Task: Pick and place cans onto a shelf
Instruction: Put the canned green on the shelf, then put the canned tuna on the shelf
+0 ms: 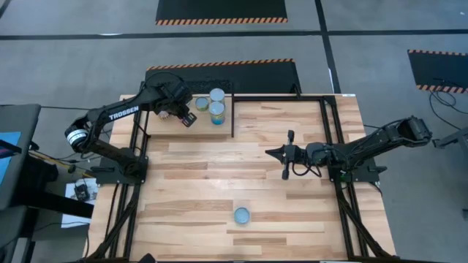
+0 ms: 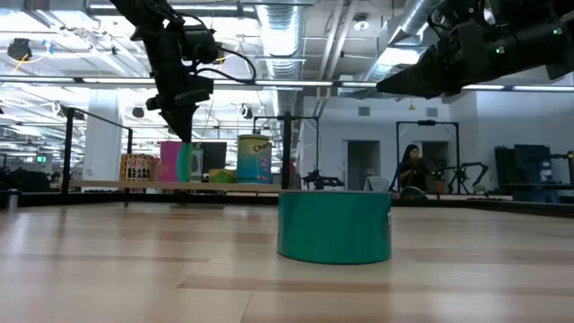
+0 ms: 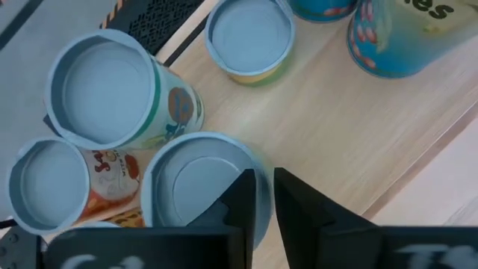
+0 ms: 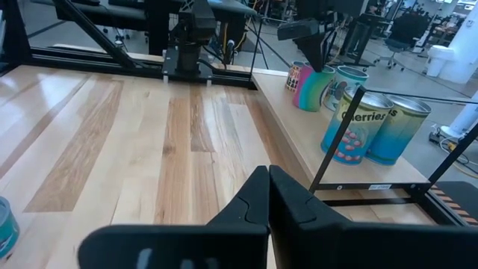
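So from my end the left gripper (image 1: 189, 119) is over the shelf (image 1: 219, 123) at the back left of the table (image 1: 241, 175), right on top of the cluster of cans (image 3: 104, 90) there. In the left wrist view its fingers (image 3: 246, 202) sit on the rim of a pale-blue can top (image 3: 198, 187), with only a narrow gap between them. I honestly cannot tell whether they grip that rim or have let it go. Around it I count a taller can with a green band and a shorter one with an orange label (image 3: 52, 183), touching each other, plus more cans further along the shelf boards. From above three tops (image 1: 216, 96) show just beside the gripper.

One lone teal can (image 1: 242, 215) stands on the table near the front edge, well apart from the shelf.

The right gripper (image 1: 281, 154) hangs mid-table, jaws clenched, holding nothing
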